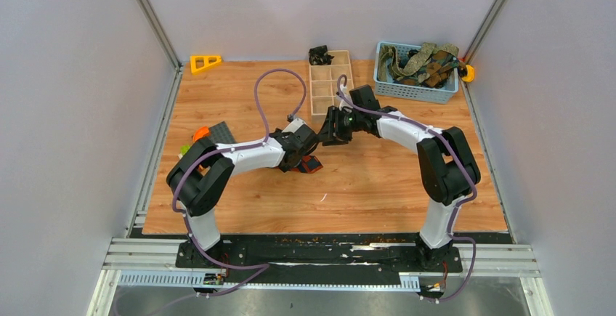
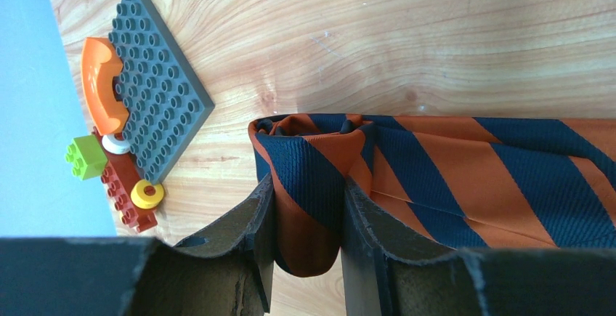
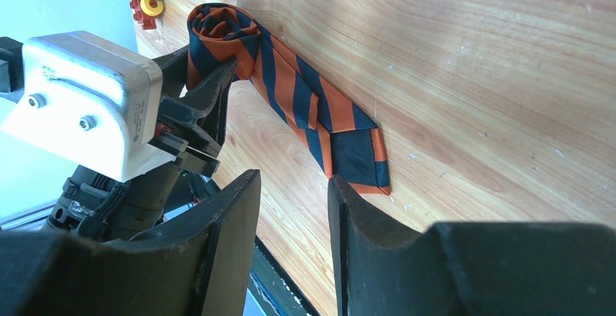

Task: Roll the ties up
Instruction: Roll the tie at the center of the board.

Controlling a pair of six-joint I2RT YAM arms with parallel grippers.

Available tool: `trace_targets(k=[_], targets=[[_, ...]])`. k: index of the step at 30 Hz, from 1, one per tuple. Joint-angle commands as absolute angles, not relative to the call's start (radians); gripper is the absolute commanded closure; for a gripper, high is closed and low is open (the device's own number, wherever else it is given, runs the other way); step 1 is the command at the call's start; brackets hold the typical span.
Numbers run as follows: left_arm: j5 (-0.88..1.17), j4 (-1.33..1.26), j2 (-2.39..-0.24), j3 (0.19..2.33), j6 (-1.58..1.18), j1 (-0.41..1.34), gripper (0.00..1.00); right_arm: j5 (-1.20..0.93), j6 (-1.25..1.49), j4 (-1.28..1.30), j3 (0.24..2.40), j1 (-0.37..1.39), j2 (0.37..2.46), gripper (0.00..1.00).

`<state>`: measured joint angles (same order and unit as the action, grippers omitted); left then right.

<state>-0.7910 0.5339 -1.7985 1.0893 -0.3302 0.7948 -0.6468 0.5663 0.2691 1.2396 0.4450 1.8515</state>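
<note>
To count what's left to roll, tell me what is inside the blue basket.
The blue basket holds a tangled heap of olive-green and brown patterned ties. Their number and anything beneath the heap are hidden.

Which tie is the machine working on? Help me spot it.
Look at the middle of the wooden table. There the left pincer is shut on a partly rolled tie. It alone has orange and navy stripes; the other ties are olive and brown, heaped in the blue basket at the far right.
</note>
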Motion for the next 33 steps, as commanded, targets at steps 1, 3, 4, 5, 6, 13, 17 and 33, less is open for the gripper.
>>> trace_targets(k=[1, 3, 4, 5, 6, 13, 17, 33], targets=[[-0.714, 0.534, -1.84, 1.111, -0.385, 0.811, 0.75, -0.657, 0.543, 0.235, 1.227, 0.437, 1.797, 0.6], [-0.694, 0.53, -1.844, 1.112, -0.389, 0.812, 0.73, -0.659, 0.543, 0.235, 1.226, 0.434, 1.797, 0.6], [-0.681, 0.527, -1.845, 1.112, -0.391, 0.812, 0.72, -0.66, 0.544, 0.235, 1.224, 0.434, 1.797, 0.6], [-0.668, 0.525, -1.847, 1.113, -0.392, 0.812, 0.71, -0.661, 0.543, 0.235, 1.224, 0.433, 1.796, 0.6], [-0.655, 0.52, -1.847, 1.112, -0.394, 0.811, 0.7, -0.661, 0.545, 0.235, 1.224, 0.434, 1.796, 0.6], [-0.582, 0.502, -1.837, 1.115, -0.396, 0.811, 0.59, -0.664, 0.545, 0.234, 1.222, 0.434, 1.794, 0.61], [-0.549, 0.495, -1.822, 1.116, -0.394, 0.811, 0.51, -0.669, 0.546, 0.233, 1.22, 0.433, 1.796, 0.61], [-0.496, 0.497, -1.685, 1.118, -0.358, 0.811, 0.26, -0.659, 0.557, 0.246, 1.244, 0.442, 1.799, 0.62]])
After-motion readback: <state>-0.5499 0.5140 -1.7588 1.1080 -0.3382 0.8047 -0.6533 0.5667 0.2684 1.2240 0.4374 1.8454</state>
